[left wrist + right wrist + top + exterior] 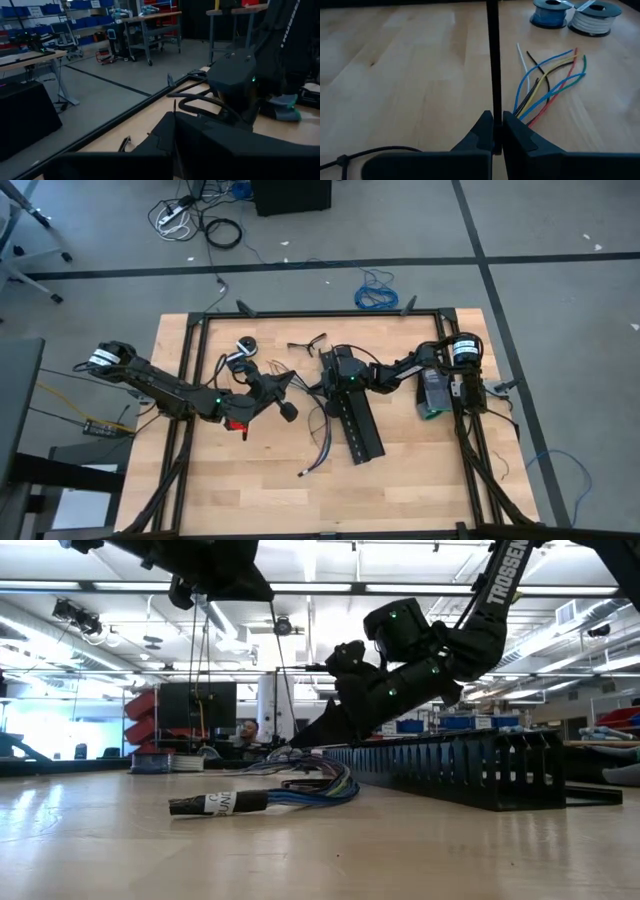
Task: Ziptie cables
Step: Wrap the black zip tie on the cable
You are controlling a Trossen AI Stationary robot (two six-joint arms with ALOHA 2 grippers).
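The cables [322, 442] lie on the table beside a black perforated strip. Their coloured ends splay out [545, 85], and the other end carries a black sleeve with a white label [215, 803]. One thin black ziptie [281, 670] runs from my left gripper [292, 380], raised above the table, down to my right gripper [320, 385], low by the cables. Both grippers are shut on it. In the right wrist view the ziptie [493, 60] stretches straight away from my right gripper [494, 125]. My left gripper pinches the ziptie's upper end [174, 106] between its two fingertips, coming level from the table's left. The strip slopes down from it, clear of the table. My right gripper pinches the ziptie's lower part [493, 116] between its two fingertips [482, 125]. The fingers slant down from the table's right and lie across the strip. The hold is just above the tabletop, next to the cables' splayed ends, and the strip rises straight from it.
The long black perforated strip [360, 425] lies right of the cables, toward the near edge. A blue spool [550, 12] and a white spool [595, 15] stand at the far left of the table. Loose black strips [308, 343] lie near the far edge.
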